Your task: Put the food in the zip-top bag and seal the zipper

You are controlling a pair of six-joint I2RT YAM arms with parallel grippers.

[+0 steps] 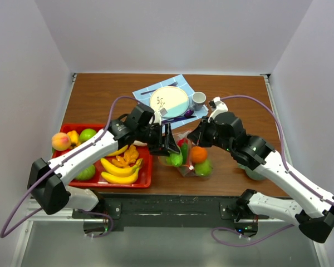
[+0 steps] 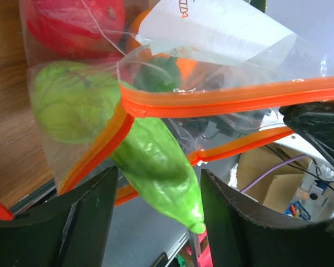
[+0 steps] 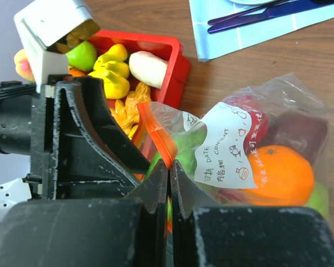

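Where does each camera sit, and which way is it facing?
Top external: above, behind the bases, looking down; both arms meet over the clear crinkly zip-top bag.
Left wrist: faces the bag's orange-red zipper strip; open left fingers frame it.
Right wrist: faces the bag; right fingers pinch its edge.
Shared: all show the bag.

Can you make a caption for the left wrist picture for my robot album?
Green cucumber pokes past the unsealed zipper of the zip-top bag, into the open left tool.
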